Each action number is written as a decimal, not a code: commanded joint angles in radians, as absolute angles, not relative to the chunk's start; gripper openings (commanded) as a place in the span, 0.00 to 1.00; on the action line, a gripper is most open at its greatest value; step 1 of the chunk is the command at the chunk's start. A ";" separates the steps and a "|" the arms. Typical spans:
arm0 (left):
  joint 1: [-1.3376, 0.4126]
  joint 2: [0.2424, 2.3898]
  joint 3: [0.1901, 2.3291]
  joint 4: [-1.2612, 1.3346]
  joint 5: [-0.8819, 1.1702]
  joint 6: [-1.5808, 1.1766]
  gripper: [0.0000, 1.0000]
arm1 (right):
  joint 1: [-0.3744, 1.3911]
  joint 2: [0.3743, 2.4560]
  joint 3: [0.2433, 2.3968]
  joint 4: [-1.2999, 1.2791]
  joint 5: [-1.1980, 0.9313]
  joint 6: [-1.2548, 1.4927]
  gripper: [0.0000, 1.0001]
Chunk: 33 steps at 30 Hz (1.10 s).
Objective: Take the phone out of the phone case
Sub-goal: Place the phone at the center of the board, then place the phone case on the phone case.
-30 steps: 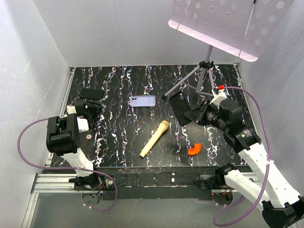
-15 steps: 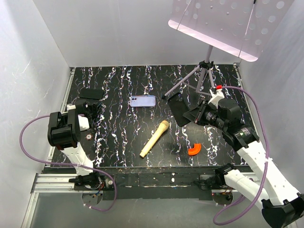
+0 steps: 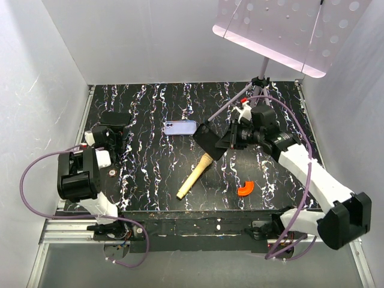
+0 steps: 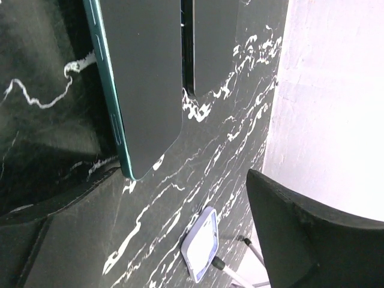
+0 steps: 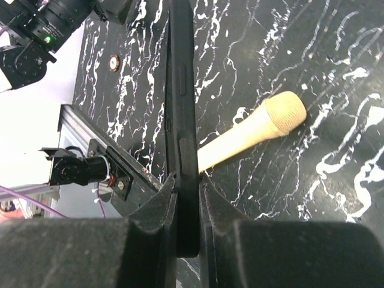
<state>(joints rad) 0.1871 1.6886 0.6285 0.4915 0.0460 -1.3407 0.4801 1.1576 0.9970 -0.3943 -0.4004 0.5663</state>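
Lavender against the black marbled table [image 3: 150, 162], the phone case [image 3: 180, 127] lies flat toward the far middle, with its camera cutout at the left end. On my left wrist feed it shows small and far off, beside a leg of the music stand [image 3: 282, 30].

The phone [image 3: 209, 141] is out of the case, just to its right and a little nearer. As far as I can read from above, the two are not touching. My right gripper [image 5: 187, 201] is clenched on the phone. On the right wrist feed I see the slab edge-on, side buttons toward the lens, pinched between both fingers [image 5: 147, 210].

From overhead, the phone's near corner overlaps the head of the beige microphone [image 3: 195, 175], whose handle runs near and left. The wrist feed shows the microphone lying on the table beyond the phone. I read the phone as held over it, though I cannot tell whether they touch. An orange curved piece [image 3: 245, 189] sits near and right of the microphone, apart from it.

My left gripper [image 3: 115, 132] is at the left side of the table, its fingers [image 4: 312, 240] spread with nothing between them. Just beyond them a dark slab with a teal edge [image 4: 144, 78] lies flat on the table.
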 commanded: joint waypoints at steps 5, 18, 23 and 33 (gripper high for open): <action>0.189 1.487 0.579 0.213 0.138 -1.322 0.87 | 0.486 1.357 1.229 -0.377 -0.586 0.413 0.01; -0.219 1.508 0.382 1.406 0.712 -1.528 0.80 | 0.488 1.379 1.115 -0.212 -0.667 0.600 0.01; -0.437 1.506 0.383 1.379 0.577 -1.511 0.76 | 0.497 1.367 1.083 -0.198 -0.640 0.612 0.01; -0.531 1.583 0.419 1.313 0.410 -1.586 0.24 | 0.515 1.335 1.057 -0.186 -0.575 0.623 0.01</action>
